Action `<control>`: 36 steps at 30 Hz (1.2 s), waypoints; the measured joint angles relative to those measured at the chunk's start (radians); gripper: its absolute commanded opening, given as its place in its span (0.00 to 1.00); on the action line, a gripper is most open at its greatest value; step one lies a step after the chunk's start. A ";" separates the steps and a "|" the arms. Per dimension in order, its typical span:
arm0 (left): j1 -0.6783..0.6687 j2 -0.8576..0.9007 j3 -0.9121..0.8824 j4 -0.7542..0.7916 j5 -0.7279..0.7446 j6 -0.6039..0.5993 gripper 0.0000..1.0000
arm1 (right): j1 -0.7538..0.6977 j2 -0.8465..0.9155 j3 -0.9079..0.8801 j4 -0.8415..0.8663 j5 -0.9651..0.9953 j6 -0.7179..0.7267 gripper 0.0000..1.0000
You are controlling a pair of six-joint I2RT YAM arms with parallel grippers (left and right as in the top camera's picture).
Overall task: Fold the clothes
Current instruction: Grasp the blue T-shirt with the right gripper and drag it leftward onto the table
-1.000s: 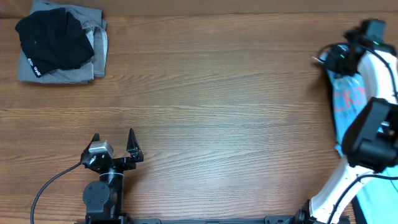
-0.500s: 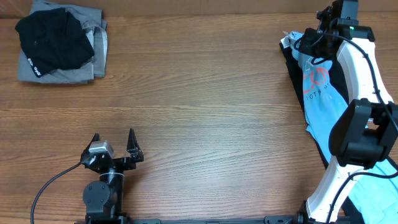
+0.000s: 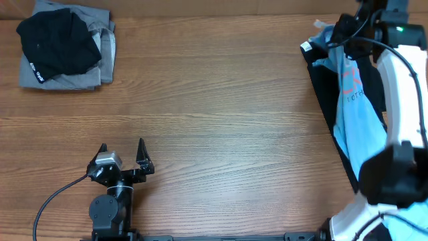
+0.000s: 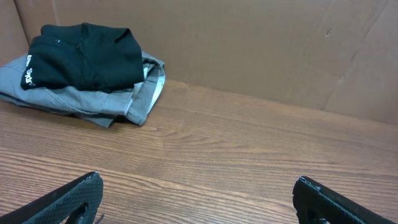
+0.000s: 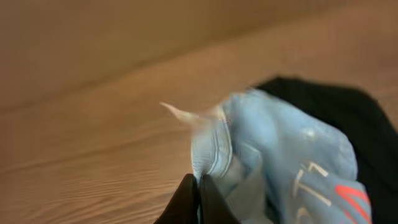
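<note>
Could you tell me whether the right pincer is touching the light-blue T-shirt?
Touching: the right wrist view shows the right pincer shut on the light-blue T-shirt.

Wood-grain table [image 3: 221, 120], grey-and-black clothes pile [image 3: 63, 47] far-left corner, black garment [image 3: 324, 87] right edge.

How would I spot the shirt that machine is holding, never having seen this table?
Look to the table's far right corner, where the white arm reaches. The right gripper pinches a light-blue T-shirt that trails toward the near edge over a black garment. It alone is blue with pink lettering; the folded pile far left is black and grey.
</note>
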State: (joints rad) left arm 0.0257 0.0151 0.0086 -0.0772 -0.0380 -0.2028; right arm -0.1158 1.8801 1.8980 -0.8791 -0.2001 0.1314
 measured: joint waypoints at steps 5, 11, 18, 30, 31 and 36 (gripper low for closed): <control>0.000 0.000 0.000 0.000 0.000 0.000 1.00 | 0.100 -0.082 0.011 -0.004 -0.053 0.001 0.04; 0.000 0.000 0.000 0.000 0.000 0.000 1.00 | 0.296 -0.070 0.013 0.025 -0.099 0.035 0.04; 0.000 0.000 0.000 0.000 0.000 0.000 1.00 | 0.591 -0.026 0.013 0.183 -0.119 0.101 0.04; 0.000 0.000 0.000 0.000 0.000 0.000 1.00 | 0.641 0.058 0.029 0.129 -0.139 0.151 0.32; 0.000 0.000 0.000 0.000 0.000 0.000 1.00 | 0.599 0.051 0.037 0.098 -0.133 0.151 0.37; 0.000 0.000 0.000 0.000 0.000 0.000 1.00 | 0.364 0.024 0.065 -0.053 -0.084 0.151 0.88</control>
State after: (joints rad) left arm 0.0257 0.0151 0.0086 -0.0772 -0.0376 -0.2028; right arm 0.2478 1.9038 1.9629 -0.9321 -0.2844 0.2821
